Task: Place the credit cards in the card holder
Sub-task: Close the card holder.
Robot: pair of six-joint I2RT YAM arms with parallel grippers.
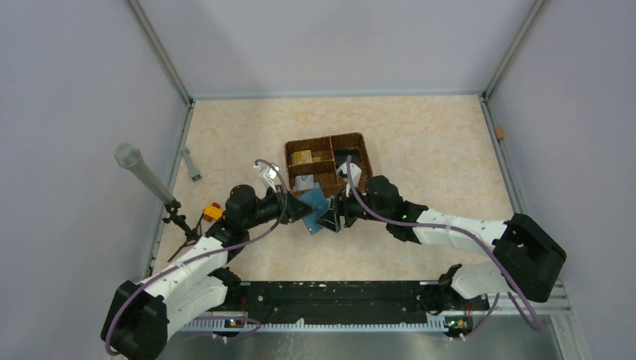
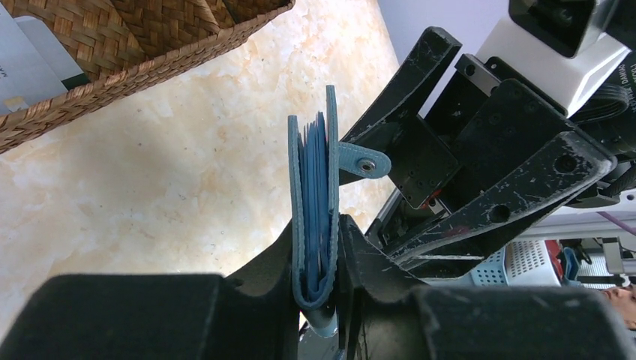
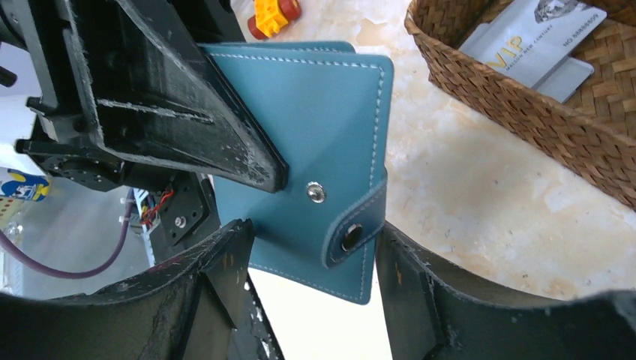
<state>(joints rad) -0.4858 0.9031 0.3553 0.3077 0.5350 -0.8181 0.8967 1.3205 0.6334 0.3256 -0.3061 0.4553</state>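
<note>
Clamping teal card holder (image 2: 311, 172) in left pincer (image 2: 316, 234), over the table (image 1: 420, 150), just near of wicker basket (image 3: 517, 101). Straddling its snap-strap corner with right pincer (image 3: 311, 232), spread apart. Housing white-grey credit cards (image 3: 525, 34) in basket.

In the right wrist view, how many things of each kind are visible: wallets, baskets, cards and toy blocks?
wallet: 1
basket: 1
cards: 2, overlapping inside the basket
toy block: 1
Total: 5
</note>
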